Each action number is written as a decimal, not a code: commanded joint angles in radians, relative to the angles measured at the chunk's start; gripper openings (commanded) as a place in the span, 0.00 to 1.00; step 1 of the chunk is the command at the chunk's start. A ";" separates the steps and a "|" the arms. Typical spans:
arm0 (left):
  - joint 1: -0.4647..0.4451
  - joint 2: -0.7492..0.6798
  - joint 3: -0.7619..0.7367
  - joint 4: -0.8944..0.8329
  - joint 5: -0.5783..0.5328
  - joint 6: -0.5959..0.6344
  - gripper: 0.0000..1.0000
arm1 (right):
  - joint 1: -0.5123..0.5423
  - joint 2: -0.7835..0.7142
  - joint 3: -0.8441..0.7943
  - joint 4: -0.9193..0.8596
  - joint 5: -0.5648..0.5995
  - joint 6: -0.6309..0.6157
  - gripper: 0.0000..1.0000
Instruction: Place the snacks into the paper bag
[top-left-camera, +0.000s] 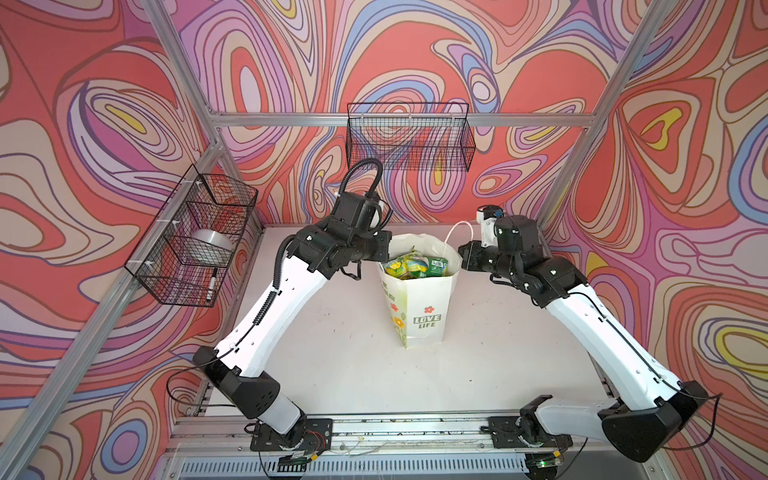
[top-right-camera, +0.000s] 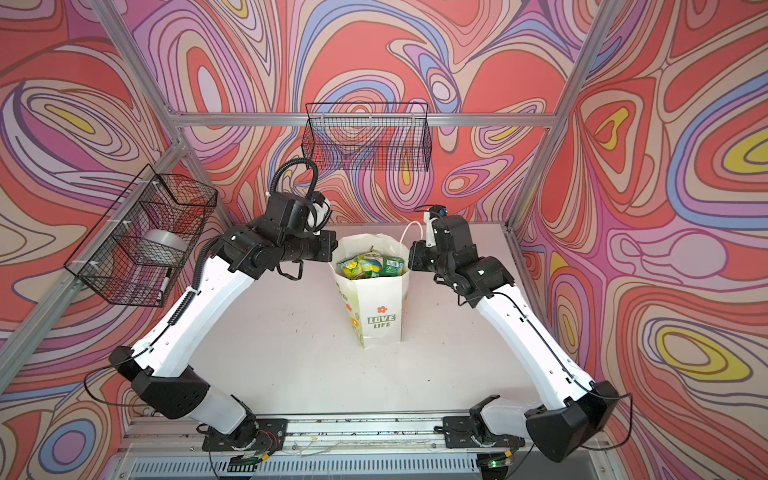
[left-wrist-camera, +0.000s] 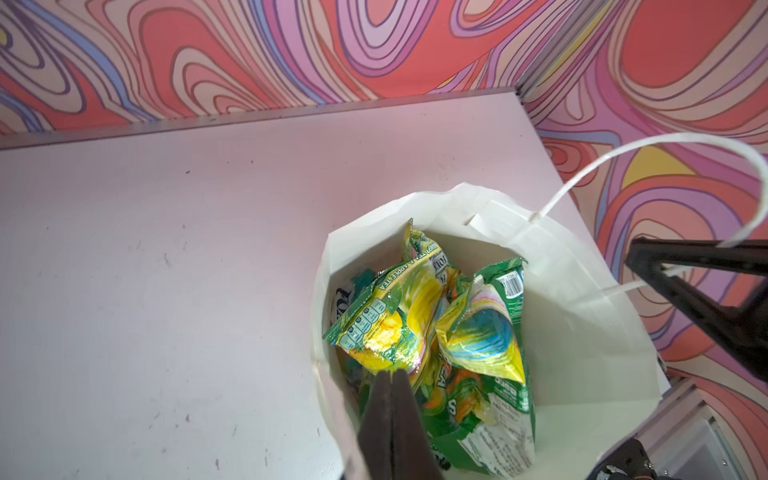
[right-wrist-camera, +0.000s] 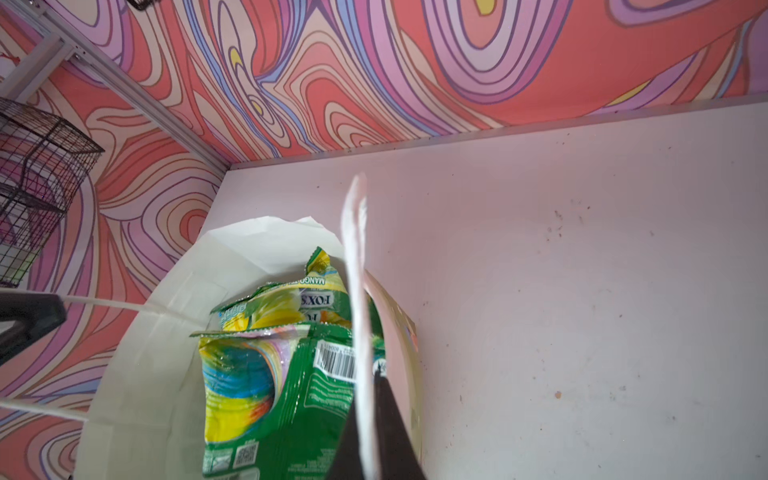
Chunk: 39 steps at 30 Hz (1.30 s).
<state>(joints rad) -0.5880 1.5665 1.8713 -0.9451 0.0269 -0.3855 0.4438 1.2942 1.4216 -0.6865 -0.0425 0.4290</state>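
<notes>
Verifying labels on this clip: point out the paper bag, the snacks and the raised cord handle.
paper bag (top-left-camera: 419, 293): in a top view, white front wall above LOVE LIFE.
snacks (left-wrist-camera: 482, 336): left wrist view, swirl-printed packet atop the pile.
cord handle (right-wrist-camera: 357, 270): right wrist view, middle of the white strip.

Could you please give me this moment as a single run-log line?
stage: snacks in paper bag | right hand: shut on bag handle | left hand: shut, other handle at its tip
</notes>
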 joint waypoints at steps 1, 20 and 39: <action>0.043 -0.035 -0.003 0.101 0.065 -0.018 0.00 | 0.000 -0.032 -0.019 0.161 -0.037 0.053 0.00; 0.049 -0.178 -0.219 0.193 0.079 -0.032 1.00 | 0.017 -0.103 -0.094 0.163 -0.115 0.109 0.87; 0.051 -0.780 -0.601 0.314 -0.115 -0.060 1.00 | 0.017 -0.384 -0.167 0.139 0.390 -0.033 0.98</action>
<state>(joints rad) -0.5423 0.8707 1.3407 -0.7185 0.0605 -0.4286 0.4580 0.9283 1.3293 -0.5762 0.1619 0.4278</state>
